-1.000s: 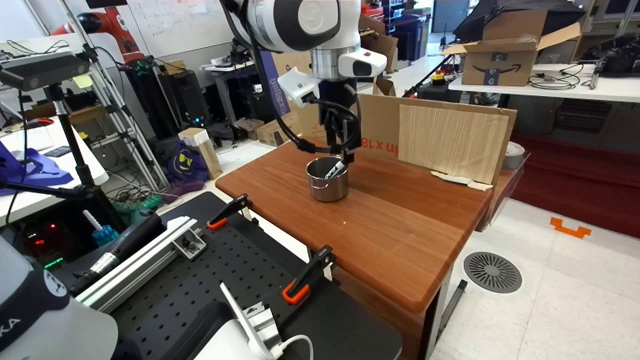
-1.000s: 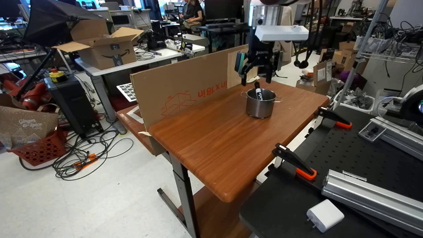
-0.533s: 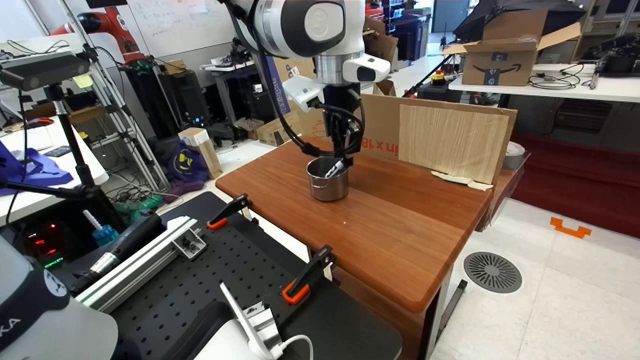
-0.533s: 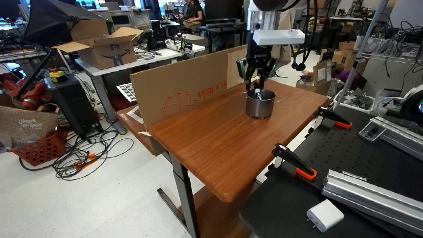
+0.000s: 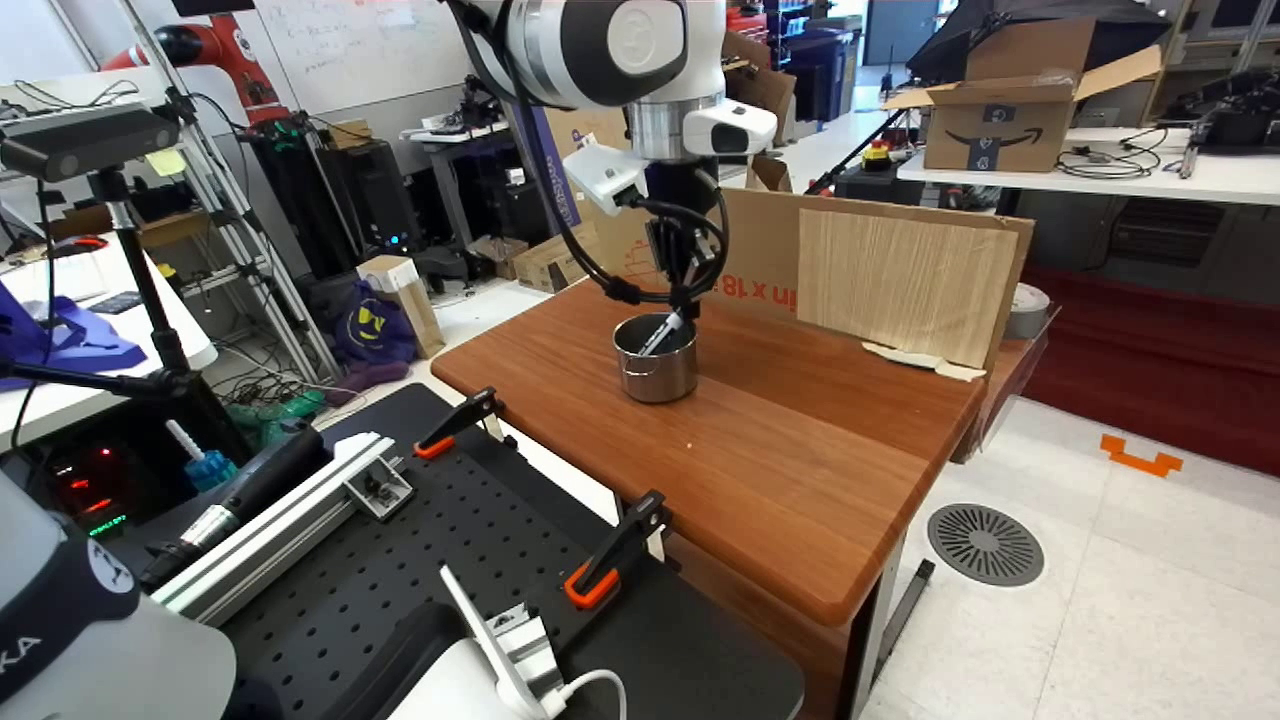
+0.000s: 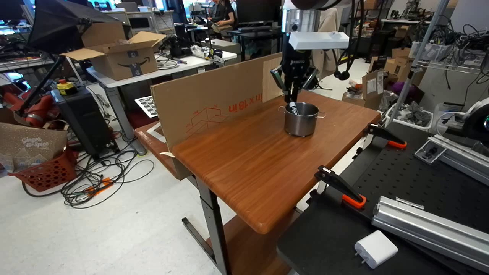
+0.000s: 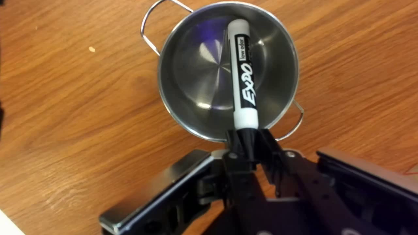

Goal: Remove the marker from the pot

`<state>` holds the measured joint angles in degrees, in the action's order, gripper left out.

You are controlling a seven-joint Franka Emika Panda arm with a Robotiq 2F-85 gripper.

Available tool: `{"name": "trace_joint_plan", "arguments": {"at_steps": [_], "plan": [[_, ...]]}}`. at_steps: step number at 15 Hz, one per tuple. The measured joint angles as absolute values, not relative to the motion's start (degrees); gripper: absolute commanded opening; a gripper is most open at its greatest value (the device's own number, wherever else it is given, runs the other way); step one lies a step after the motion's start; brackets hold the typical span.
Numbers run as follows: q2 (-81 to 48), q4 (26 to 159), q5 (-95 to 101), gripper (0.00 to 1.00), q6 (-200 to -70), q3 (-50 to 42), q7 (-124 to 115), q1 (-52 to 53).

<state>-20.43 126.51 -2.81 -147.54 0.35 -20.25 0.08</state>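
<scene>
The marker [image 7: 241,75], white with a black EXPO label and a black cap, leans at a slant in the silver pot [image 7: 183,70]. My gripper [image 7: 249,138] is shut on the cap end, just above the pot's rim. In both exterior views the marker [image 5: 660,336] slopes down from the fingertips into the pot [image 5: 655,381], its lower part inside the walls. The rim hides the lower end of the marker [image 6: 293,108] in an exterior view. Two wire handles stick out from the pot [image 6: 300,125], which stands upright on the wooden table.
A cardboard panel [image 6: 214,103] stands upright along one side of the wooden table [image 5: 780,450]. Clamps [image 6: 340,185] with orange pads sit at the edge of the black perforated board [image 5: 420,560]. A white charger [image 6: 376,249] lies on that board.
My gripper has come down to the pot, gone from open to shut on the marker's cap and risen slightly. The marker has shifted and changed its slant. The pot has stayed put.
</scene>
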Motion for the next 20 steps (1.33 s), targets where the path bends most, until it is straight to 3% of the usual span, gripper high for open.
{"name": "trace_joint_plan", "arguments": {"at_steps": [12, 20], "plan": [[-5.5, 126.3, 0.8, 0.05, -141.3, 0.1, -21.3, 3.6], [-10.1, 127.6, 6.9, 0.05, -141.1, 4.2, -26.1, 9.1]]}}
